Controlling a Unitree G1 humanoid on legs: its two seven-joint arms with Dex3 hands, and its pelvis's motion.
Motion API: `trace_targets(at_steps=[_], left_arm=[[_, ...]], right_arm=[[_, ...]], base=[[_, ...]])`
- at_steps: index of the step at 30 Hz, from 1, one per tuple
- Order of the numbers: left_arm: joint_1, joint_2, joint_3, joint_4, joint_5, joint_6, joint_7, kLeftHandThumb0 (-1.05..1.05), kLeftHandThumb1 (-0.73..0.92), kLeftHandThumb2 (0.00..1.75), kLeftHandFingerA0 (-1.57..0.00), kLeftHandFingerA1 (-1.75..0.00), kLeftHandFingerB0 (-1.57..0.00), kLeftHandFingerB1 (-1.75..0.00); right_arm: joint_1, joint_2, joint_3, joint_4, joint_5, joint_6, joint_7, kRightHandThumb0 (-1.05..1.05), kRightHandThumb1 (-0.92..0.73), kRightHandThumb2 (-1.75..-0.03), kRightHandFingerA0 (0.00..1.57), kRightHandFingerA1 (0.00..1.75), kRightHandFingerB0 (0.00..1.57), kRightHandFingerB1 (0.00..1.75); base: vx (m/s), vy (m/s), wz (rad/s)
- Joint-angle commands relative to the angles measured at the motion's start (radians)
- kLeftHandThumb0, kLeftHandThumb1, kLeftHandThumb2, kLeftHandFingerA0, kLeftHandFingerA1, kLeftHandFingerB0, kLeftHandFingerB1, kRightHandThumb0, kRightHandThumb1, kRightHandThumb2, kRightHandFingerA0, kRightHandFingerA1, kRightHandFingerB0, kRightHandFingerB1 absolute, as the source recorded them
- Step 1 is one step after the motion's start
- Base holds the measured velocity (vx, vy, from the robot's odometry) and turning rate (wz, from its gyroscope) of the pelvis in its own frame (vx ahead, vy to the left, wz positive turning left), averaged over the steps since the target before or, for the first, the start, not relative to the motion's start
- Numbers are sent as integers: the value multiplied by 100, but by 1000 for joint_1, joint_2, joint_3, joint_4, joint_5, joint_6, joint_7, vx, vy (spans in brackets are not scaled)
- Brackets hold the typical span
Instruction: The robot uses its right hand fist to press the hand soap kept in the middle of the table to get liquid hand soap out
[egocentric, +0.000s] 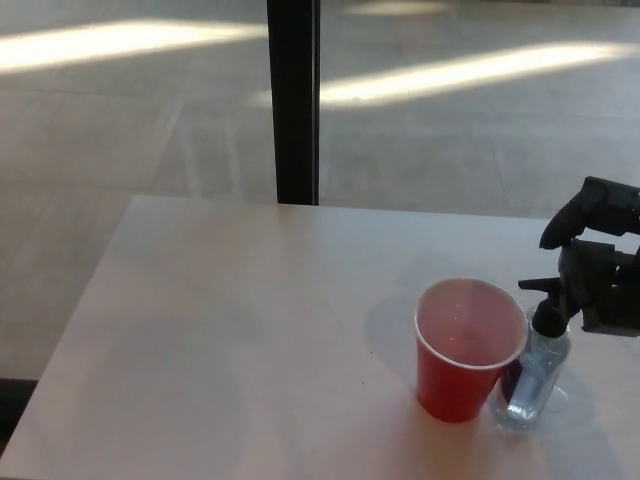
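A pale, smooth table (220, 330) stands before a glass wall with a dark post. Near its right edge, a clear plastic hand soap bottle with a black pump (533, 372) touches a red plastic cup (468, 348). The robot's black right hand (598, 265) hangs at the pump head; whether its fingers are curled I cannot tell. An off-centre press could tip the light bottle into the cup.

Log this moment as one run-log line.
right hand: at pump of soap bottle, press unconfirmed | red cup: upright, beside bottle, under nozzle | left hand: not in view | table
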Motion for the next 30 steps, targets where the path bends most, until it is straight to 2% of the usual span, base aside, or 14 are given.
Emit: trace_targets(at_steps=[1,2,3,5,6,9,12,15,17,19,22,25,26,30], left_arm=[[1,16,6,1,-15,-12,-2,-51,63,59,-79,-76,-65,-58],[4,16,4,0,-14,-16,-7,-52,63,59,-76,-73,-67,-61],[2,14,7,-3,-17,-18,-4,-52,63,59,-79,-78,-68,-61],[-2,15,4,-5,-13,-16,4,-52,63,59,-78,-75,-69,-59],[-7,16,3,-5,-12,-6,14,-53,62,59,-79,-73,-67,-57],[-16,20,0,-2,-8,-1,19,-52,62,59,-80,-72,-67,-58],[-17,19,4,-6,-14,-7,5,-52,62,59,-75,-70,-65,-58],[-17,24,2,-8,-12,-11,-3,-52,64,59,-72,-68,-58,-55],[-21,28,3,-8,-12,-6,5,-51,63,59,-73,-69,-61,-56],[-21,29,6,-9,-15,-10,7,-51,63,59,-72,-69,-66,-57],[-22,29,4,-8,-12,-10,10,-50,64,59,-73,-68,-60,-56],[-30,30,4,-6,-12,-6,11,-51,64,59,-74,-71,-62,-57],[-30,31,3,-4,-10,-7,11,-51,63,59,-75,-68,-66,-57],[-29,29,1,1,-7,-5,14,-50,64,59,-74,-65,-63,-56]], right_arm=[[132,-7,94,80,-93,148,6,-21,-46,-131,100,175,85,161],[137,-18,100,88,-104,131,17,-20,-48,-129,97,175,80,165],[140,-25,103,90,-108,132,16,-19,-48,-130,97,175,80,165],[145,-34,105,98,-105,122,18,-18,-48,-131,98,175,81,164],[147,-42,106,126,-110,93,32,-15,-48,-134,103,175,83,155],[148,-54,110,125,-107,101,24,-15,-48,-135,103,175,84,155],[151,-64,120,119,-110,154,-4,-14,-49,-134,100,175,84,155],[154,-59,136,145,-112,181,-16,-21,-45,-135,102,175,83,158],[173,-60,148,180,-124,140,2,-17,-45,-136,106,175,83,153],[188,-62,157,205,-132,111,10,-24,-40,-138,102,175,82,163],[199,-67,163,210,-127,124,6,-23,-48,-128,103,175,84,163],[198,-45,146,240,-87,107,20,-23,-50,-125,100,175,80,165],[199,-42,150,234,-86,120,8,-24,-54,-122,98,175,77,159],[219,-26,162,237,-84,118,-7,-23,-47,-130,102,175,80,160]], base=[[0,0,0],[0,0,0],[0,0,0],[0,0,0],[0,0,0],[0,0,0],[0,0,0],[0,0,0],[0,0,0],[0,0,0],[0,0,0],[0,0,0],[0,0,0],[0,0,0]])
